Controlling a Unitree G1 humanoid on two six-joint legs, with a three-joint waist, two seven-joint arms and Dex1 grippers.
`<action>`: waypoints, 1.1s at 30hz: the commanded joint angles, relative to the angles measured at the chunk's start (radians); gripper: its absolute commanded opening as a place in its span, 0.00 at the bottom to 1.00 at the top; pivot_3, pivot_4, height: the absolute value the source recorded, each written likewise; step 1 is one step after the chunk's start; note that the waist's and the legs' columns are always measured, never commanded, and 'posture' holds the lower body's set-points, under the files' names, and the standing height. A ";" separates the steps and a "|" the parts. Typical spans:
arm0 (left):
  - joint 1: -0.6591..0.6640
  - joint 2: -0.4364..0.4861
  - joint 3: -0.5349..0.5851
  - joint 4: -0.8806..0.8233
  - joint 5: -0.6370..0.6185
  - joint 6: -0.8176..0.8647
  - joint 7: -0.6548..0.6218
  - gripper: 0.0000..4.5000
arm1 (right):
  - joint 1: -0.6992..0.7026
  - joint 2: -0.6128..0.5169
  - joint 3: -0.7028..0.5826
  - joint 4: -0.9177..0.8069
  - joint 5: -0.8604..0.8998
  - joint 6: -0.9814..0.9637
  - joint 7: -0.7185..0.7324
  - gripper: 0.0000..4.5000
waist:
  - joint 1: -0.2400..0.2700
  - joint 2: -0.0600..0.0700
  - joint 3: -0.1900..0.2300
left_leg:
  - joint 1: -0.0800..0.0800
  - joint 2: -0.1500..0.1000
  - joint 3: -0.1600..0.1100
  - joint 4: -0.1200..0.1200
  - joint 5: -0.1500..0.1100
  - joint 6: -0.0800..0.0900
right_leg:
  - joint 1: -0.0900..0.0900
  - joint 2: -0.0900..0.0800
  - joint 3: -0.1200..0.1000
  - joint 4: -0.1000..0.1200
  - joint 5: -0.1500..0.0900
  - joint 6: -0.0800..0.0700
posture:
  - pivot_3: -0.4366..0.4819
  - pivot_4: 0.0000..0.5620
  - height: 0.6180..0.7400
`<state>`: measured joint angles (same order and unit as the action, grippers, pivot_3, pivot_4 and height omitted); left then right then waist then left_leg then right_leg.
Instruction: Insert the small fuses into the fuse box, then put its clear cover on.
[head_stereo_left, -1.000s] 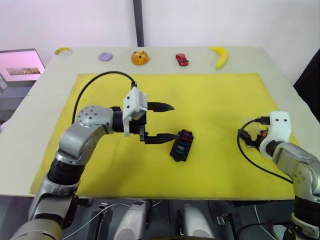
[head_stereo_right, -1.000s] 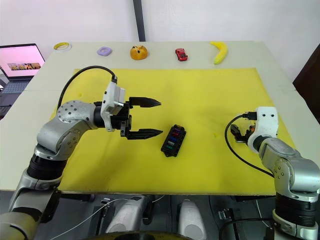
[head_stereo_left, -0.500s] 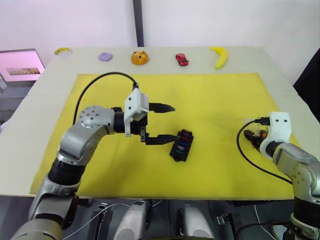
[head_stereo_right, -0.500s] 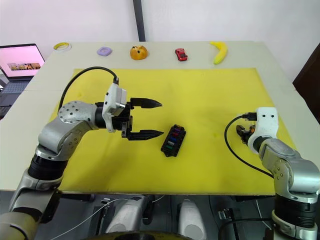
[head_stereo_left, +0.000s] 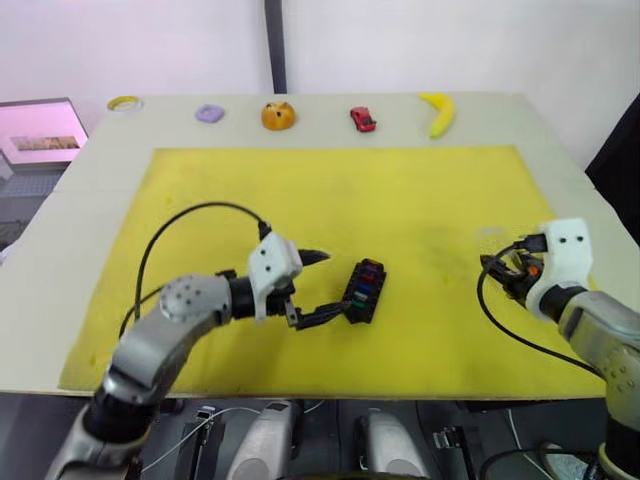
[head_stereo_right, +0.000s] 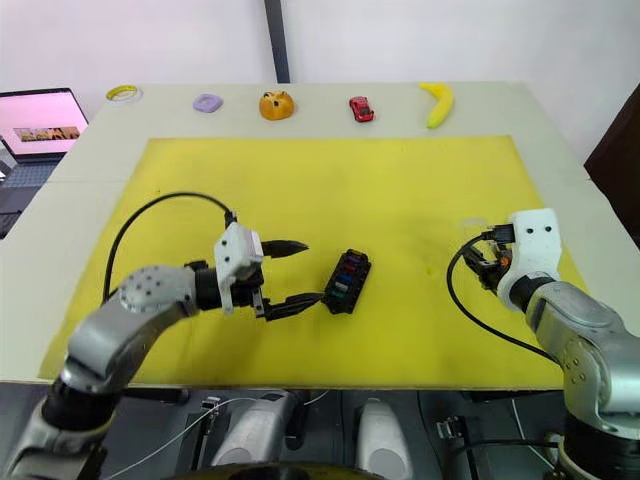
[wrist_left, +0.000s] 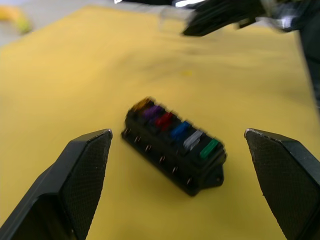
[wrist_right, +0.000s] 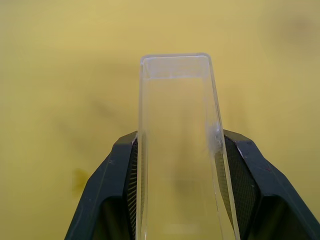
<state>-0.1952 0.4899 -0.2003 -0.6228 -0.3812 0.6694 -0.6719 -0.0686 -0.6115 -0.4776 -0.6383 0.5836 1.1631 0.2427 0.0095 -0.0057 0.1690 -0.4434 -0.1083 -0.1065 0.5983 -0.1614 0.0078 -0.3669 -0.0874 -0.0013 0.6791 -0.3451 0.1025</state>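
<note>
From the head, the black fuse box (head_stereo_left: 363, 291) sits on the yellow mat (head_stereo_left: 400, 200) on the counter (head_stereo_left: 560, 140), and the left tool (head_stereo_left: 322, 286) is wide open just beside it. The left wrist shows six little fuses (wrist_left: 172, 127) in the box's slots. The right wrist shows the right tool (wrist_right: 177, 165) squeezing the clear cover (wrist_right: 177, 145) above the mat.

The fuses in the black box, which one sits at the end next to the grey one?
The green fuse. It is the last in the row in the fuse box, with the grey fuse beside it; the olive-brown one caps the opposite end.
</note>
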 joint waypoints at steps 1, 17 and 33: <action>0.086 -0.042 -0.078 -0.141 0.078 0.043 0.161 1.00 | 0.025 -0.035 -0.027 -0.092 0.055 -0.001 0.060 0.38 | 0.004 0.000 0.000 | 0.000 0.000 0.000 0.000 0.000 0.000 | 0.000 0.000 0.000 0.000 0.000 0.000 | 0.48 0.27 0.96; 0.106 -0.293 -0.312 -0.072 0.249 0.142 0.450 1.00 | 0.037 -0.051 -0.025 -0.092 0.091 -0.041 0.092 0.38 | 0.005 -0.001 0.000 | -0.001 0.000 0.000 0.001 0.000 0.000 | 0.000 0.000 -0.001 0.000 -0.001 0.000 | 0.48 0.27 0.96; 0.048 -0.369 -0.372 0.134 0.341 0.092 0.485 0.71 | 0.018 -0.053 -0.037 -0.126 0.136 -0.004 0.060 0.38 | 0.005 -0.001 0.000 | -0.001 0.000 0.000 0.001 0.000 0.000 | 0.000 0.000 -0.001 0.000 -0.001 0.000 | 0.48 0.27 0.96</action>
<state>-0.1484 0.1219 -0.5617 -0.4861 -0.0520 0.7731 -0.1871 -0.0377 -0.6535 -0.4881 -0.7246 0.7078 1.1585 0.3094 0.0146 -0.0064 0.1693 -0.4441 -0.1088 -0.1065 0.5990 -0.1616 0.0076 -0.3668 -0.0877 -0.0025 0.6790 -0.3457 0.1028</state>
